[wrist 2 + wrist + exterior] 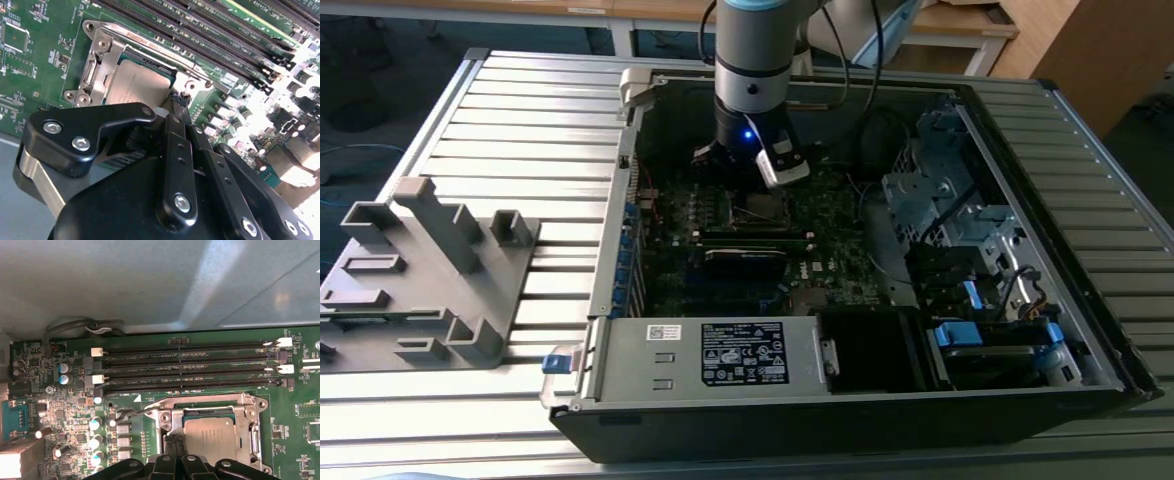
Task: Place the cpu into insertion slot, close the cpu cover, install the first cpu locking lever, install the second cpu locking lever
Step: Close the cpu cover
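The hand has its two black fingers pressed together into one narrow tip. I cannot tell if anything is pinched between them. In both wrist views the tip stands at one corner of the processor socket, just beside the edge of the cpu cover. Whether it touches the metal there I cannot tell.

The cpu lies flat inside the socket, and its dull grey top shows through the window of the cover. The cover is a silvery frame and lies down around the chip, not lifted.

The socket sits on the green motherboard. Near one side of the socket, four long dark memory slots run parallel to that side.

In the exterior view the arm comes down from above into an open computer case that lies on its side, and the hand is low over the middle of the board. A grey power supply with a white label fills the near corner of the case. The case rests on a worktop of ribbed metal slats. On the exterior view's left, well apart from the case, a grey plastic fixture with upright posts stands on the same worktop.
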